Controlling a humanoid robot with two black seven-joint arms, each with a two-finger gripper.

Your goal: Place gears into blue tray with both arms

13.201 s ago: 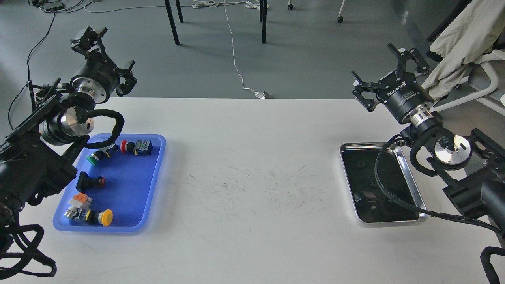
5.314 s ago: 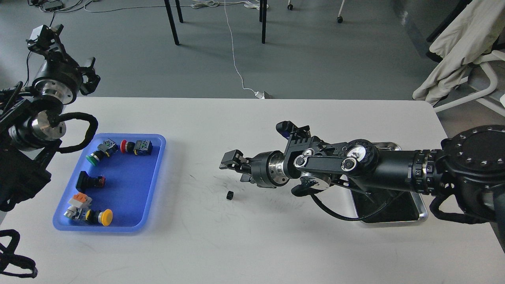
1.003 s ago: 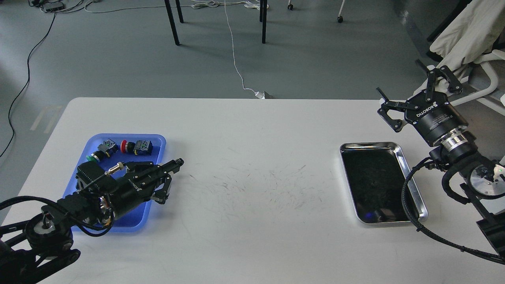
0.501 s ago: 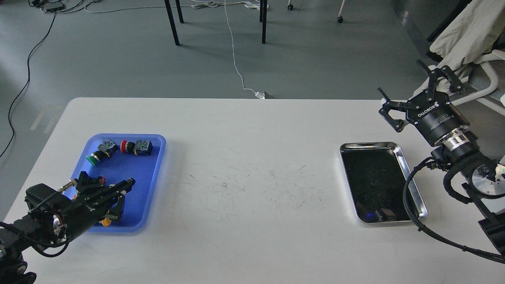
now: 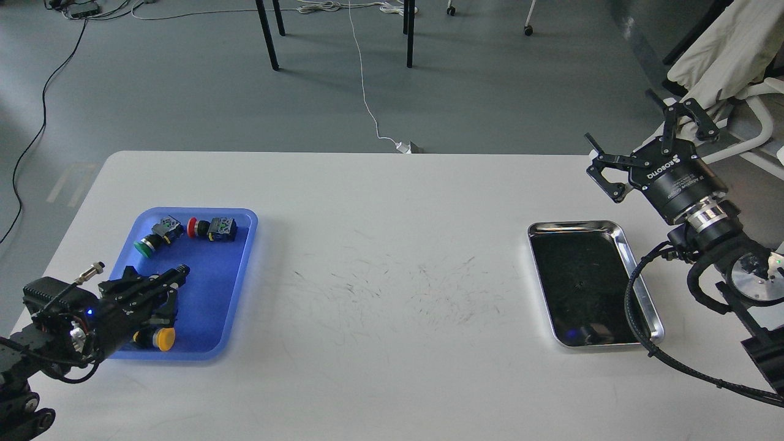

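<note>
2 claws face you: your left claw (image 5: 174,288) hangs low over the blue tray (image 5: 211,300), its grip too dark to tell; your right claw (image 5: 643,138) is spread wide above the surface (image 5: 392,367), beyond the steel tray (image 5: 637,269). No gear shows clearly.

Two black robot arms: the right pincer (image 5: 648,142) has claw-like linked fingers on a round black body with white lettering, a ribbed silver collar, a polished silver joint disc and looping black cable; the left pincer (image 5: 173,286) shows a small blue light.
</note>
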